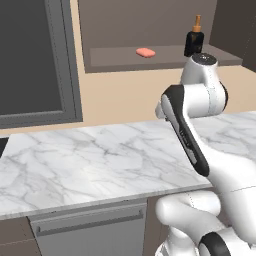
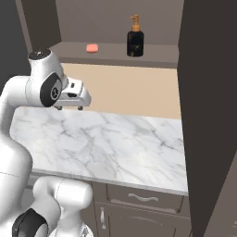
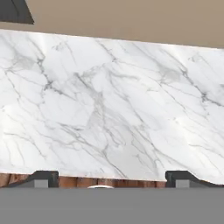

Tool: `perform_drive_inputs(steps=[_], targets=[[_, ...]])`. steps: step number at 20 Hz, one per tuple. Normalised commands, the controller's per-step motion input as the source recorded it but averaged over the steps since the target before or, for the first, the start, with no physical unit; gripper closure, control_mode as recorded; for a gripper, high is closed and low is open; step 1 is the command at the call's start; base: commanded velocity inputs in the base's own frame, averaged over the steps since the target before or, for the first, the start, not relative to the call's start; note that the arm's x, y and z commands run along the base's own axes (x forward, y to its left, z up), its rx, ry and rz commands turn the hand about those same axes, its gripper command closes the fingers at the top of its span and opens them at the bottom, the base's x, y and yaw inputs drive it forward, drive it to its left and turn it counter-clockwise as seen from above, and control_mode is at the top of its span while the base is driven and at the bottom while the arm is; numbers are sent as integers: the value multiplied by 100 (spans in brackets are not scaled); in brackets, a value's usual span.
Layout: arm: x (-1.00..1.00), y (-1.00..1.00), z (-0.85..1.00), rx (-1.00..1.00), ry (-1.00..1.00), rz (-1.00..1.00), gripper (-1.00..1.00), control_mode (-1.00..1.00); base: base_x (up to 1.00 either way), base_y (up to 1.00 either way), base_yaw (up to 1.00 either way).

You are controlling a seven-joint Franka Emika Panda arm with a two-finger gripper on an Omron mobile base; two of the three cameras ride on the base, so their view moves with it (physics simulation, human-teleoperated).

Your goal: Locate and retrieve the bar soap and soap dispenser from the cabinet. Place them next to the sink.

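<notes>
Pincer (image 2: pixel 69 108) high over counter (image 2: pixel 115 139); bar soap (image 2: pixel 92 48) above on shelf.

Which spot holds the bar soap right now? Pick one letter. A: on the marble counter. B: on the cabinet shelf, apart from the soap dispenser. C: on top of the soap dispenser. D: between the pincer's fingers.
B: the bar soap lies flat on the cabinet shelf, with bare shelf between it and the soap dispenser.
</notes>
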Motion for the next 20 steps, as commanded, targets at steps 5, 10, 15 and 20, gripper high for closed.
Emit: perform_drive_inputs(steps=[5, 10, 15, 20], targets=[[-45, 0, 53, -9, -34, -3, -100, -100, 0, 0, 0], [-38, 0, 63, 0, -33, 0, -100, -100, 0, 0, 0], [-36, -11, 59, 0, -22, 0, -100, -100, 0, 0, 0], [-18, -11, 59, -8, -14, -4, -100, -100, 0, 0, 0]])
